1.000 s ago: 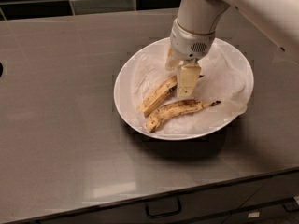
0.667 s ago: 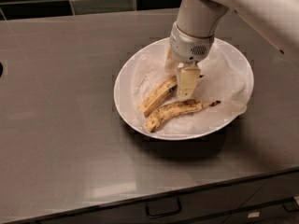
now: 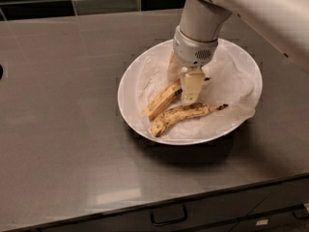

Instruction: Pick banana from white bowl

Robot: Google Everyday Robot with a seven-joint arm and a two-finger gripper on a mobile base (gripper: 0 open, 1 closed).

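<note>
Yellow banana (image 3: 162, 100) slants lower-left to upper-right under claw (image 3: 185, 93).

The end effector (image 3: 183, 88), in the white bowl (image 3: 126, 111), hides the banana's (image 3: 161, 100) upper end.

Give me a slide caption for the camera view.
The gripper hovers at the far end of the banana, beside a more curved banana in the paper-lined white bowl on a grey counter.

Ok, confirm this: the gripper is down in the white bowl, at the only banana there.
Wrong on the count. The camera view shows two in the white bowl: the gripper is at the straighter banana, and a curved speckled banana lies beside it.
</note>
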